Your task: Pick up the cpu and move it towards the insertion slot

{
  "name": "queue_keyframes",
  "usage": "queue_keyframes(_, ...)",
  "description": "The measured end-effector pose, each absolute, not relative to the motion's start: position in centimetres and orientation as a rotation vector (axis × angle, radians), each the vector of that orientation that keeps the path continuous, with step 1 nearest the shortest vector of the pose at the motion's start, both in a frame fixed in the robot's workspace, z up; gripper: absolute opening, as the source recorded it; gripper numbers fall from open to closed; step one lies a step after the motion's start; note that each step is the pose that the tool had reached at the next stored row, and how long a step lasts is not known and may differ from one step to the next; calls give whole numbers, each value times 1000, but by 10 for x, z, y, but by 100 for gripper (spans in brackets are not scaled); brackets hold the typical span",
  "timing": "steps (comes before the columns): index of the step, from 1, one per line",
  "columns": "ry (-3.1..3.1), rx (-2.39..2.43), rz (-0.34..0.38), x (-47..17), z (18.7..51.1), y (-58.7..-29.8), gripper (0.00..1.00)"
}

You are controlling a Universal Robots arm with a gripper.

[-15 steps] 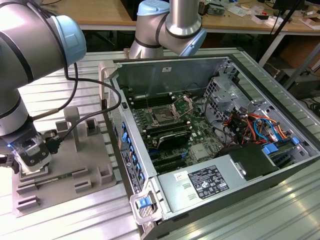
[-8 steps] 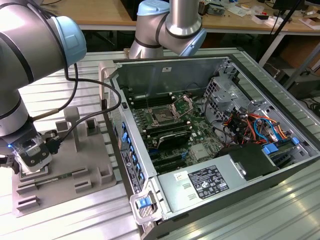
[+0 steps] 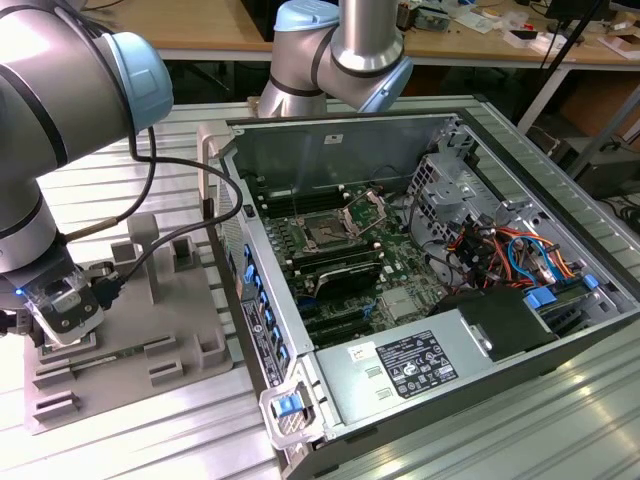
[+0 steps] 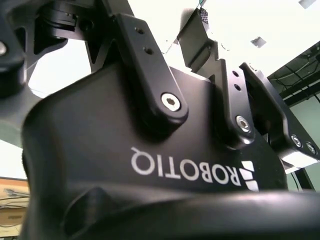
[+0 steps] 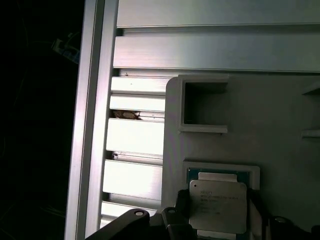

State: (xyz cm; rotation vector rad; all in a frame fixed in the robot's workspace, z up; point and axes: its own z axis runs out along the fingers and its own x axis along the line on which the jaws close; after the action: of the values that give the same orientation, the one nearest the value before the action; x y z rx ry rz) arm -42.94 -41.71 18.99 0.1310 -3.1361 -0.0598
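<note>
The cpu [image 5: 218, 205], a flat square chip with a silver top, lies in a square recess of the grey plastic tray [image 5: 280, 130]. My gripper [image 5: 218, 222] is down over it, with a dark finger [image 5: 180, 216] pressed against each side of the chip. In the exterior view the gripper [image 3: 62, 318] sits low on the tray [image 3: 160, 340] at the exterior view's left. The insertion slot [image 3: 327, 232], a dark square socket with its metal bracket flipped up, lies on the motherboard far to the exterior view's right of the gripper.
The open computer case [image 3: 470, 330] holds the motherboard, black memory slots [image 3: 335, 275], bundled cables [image 3: 500, 250] and a power supply [image 3: 410, 365]. Its side wall [image 3: 250, 290] stands between tray and socket. Slatted aluminium table [image 5: 135, 135] lies below.
</note>
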Motion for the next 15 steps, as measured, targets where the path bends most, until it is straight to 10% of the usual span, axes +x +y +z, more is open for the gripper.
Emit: queue_keyframes(15, -3136, 131, -60, -429, 193, -417, 55)
